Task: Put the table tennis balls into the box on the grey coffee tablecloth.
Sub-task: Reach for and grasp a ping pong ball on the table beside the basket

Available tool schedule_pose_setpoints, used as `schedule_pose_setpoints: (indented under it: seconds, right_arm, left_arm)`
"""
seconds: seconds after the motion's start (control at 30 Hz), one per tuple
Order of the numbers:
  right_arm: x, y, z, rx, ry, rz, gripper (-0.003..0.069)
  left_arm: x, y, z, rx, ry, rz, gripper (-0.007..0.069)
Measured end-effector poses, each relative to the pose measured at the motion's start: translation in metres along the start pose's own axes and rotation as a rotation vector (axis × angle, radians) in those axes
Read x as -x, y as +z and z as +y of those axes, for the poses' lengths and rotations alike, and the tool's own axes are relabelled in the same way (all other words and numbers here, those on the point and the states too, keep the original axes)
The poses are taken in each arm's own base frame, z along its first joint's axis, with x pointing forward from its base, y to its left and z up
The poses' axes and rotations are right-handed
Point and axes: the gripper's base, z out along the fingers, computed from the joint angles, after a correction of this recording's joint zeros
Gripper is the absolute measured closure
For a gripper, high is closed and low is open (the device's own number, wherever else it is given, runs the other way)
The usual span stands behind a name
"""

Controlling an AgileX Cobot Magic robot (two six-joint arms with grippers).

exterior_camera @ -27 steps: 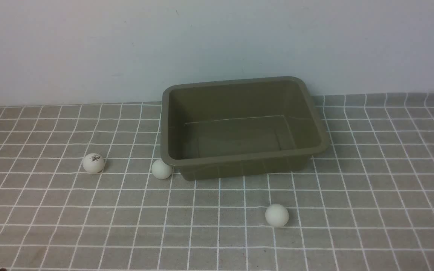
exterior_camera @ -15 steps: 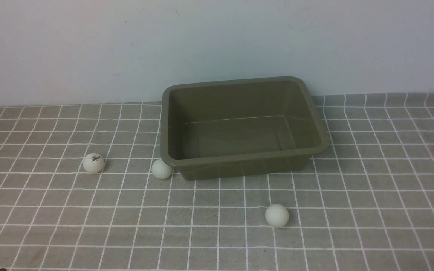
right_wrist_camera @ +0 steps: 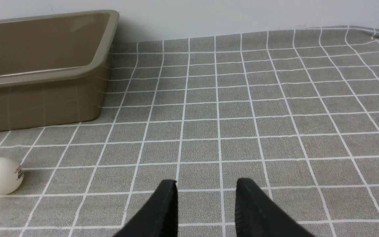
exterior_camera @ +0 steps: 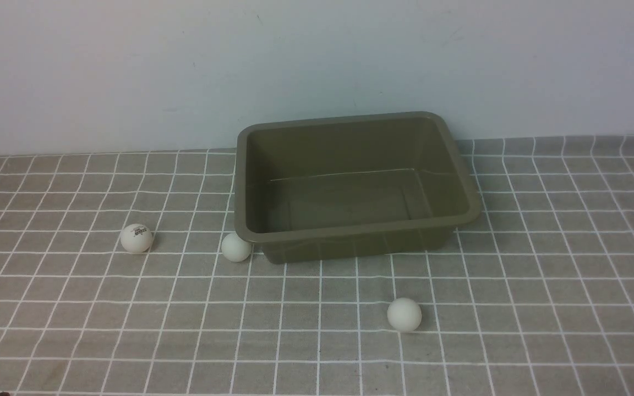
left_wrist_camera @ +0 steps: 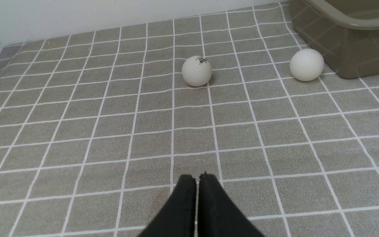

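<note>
Above the tablecloth (left_wrist_camera: pixel 77 131): left tool (left_wrist_camera: pixel 197 176) pinched, right tool (right_wrist_camera: pixel 206 181) parted, both empty.

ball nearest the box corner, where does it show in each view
Front view: the ball lies left of centre, beside the box's near left corner.
Left wrist view: the ball sits beside the box's corner, with a second ball farther from the box.
Right wrist view: not in it; only a third ball shows.
Shared landmark: the box.

Front view high, facing the wall (exterior_camera: pixel 130 66), wrist views low over the tablecloth (left_wrist_camera: pixel 110 131), all sharing the box (exterior_camera: pixel 350 245)
</note>
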Motion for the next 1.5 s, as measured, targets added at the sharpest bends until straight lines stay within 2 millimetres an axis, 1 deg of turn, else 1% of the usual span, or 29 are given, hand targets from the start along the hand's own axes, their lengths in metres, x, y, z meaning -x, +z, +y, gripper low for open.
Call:
schedule_pose_setpoints:
  seconds: [0.33, 0.43, 0.6, 0.7, 0.77, 0.8, 0.87, 0.9, 0.97, 1.03, 1.1, 1.13, 1.23, 1.33, 1.37, 1.43, 1.47, 1.5]
  right_arm:
    - [0.0, 0.0, 0.0, 0.0, 0.0, 0.0, 0.0427]
    - [0.0, 0.0, 0.0, 0.0, 0.0, 0.0, 0.0427]
    - [0.0, 0.0, 0.0, 0.0, 0.0, 0.0, 0.0427]
    - [0.0, 0.0, 0.0, 0.0, 0.0, 0.0, 0.0427]
    - [0.0, 0.0, 0.0, 0.0, 0.001, 0.0, 0.0427]
    - [0.0, 0.0, 0.0, 0.003, 0.014, -0.001, 0.0427]
    - [0.002, 0.0, 0.003, 0.034, 0.134, -0.018, 0.0427]
    - [0.004, 0.0, 0.006, 0.069, 0.265, -0.03, 0.0427]
    - [0.006, -0.001, 0.01, 0.125, 0.469, -0.042, 0.0427]
    - [0.009, -0.002, 0.015, 0.194, 0.728, -0.04, 0.0427]
    - [0.012, -0.002, 0.017, 0.238, 0.871, -0.042, 0.0427]
    - [0.014, -0.003, 0.017, 0.246, 0.9, -0.058, 0.0427]
    - [0.018, -0.003, 0.015, 0.243, 0.901, -0.109, 0.0427]
    - [0.021, -0.003, 0.013, 0.237, 0.902, -0.156, 0.0427]
    - [0.022, -0.004, 0.012, 0.236, 0.908, -0.171, 0.0427]
    - [0.027, -0.004, 0.009, 0.233, 0.947, -0.226, 0.0427]
    - [0.03, -0.005, 0.007, 0.235, 0.982, -0.259, 0.0427]
    - [0.032, -0.006, 0.007, 0.238, 1.003, -0.275, 0.0427]
  left_arm:
    - [0.0, 0.0, 0.0, 0.0, 0.0, 0.0, 0.0629]
    - [0.0, 0.0, 0.001, 0.012, 0.035, -0.003, 0.0629]
    - [0.008, 0.0, 0.001, 0.014, 0.044, -0.1, 0.0629]
    - [0.016, -0.001, 0.0, -0.008, -0.052, -0.18, 0.0629]
    - [0.021, -0.002, -0.001, -0.035, -0.176, -0.245, 0.0629]
    - [0.025, -0.003, -0.001, -0.054, -0.265, -0.283, 0.0629]
    - [0.032, -0.006, -0.001, -0.088, -0.421, -0.356, 0.0629]
    - [0.035, -0.007, -0.001, -0.103, -0.488, -0.389, 0.0629]
    - [0.038, -0.008, 0.0, -0.119, -0.55, -0.432, 0.0629]
    - [0.041, -0.01, 0.001, -0.128, -0.582, -0.471, 0.0629]
    - [0.044, -0.011, 0.002, -0.131, -0.586, -0.502, 0.0629]
    - [0.046, -0.013, 0.003, -0.133, -0.589, -0.532, 0.0629]
    - [0.052, -0.017, 0.004, -0.141, -0.601, -0.615, 0.0629]
    - [0.061, -0.025, 0.008, -0.151, -0.611, -0.758, 0.0629]
    - [0.063, -0.026, 0.008, -0.153, -0.613, -0.781, 0.0629]
    - [0.072, -0.032, 0.009, -0.16, -0.615, -0.823, 0.0629]
    - [0.084, -0.036, 0.009, -0.167, -0.614, -0.83, 0.0629]
    - [0.089, -0.038, 0.009, -0.169, -0.611, -0.827, 0.0629]
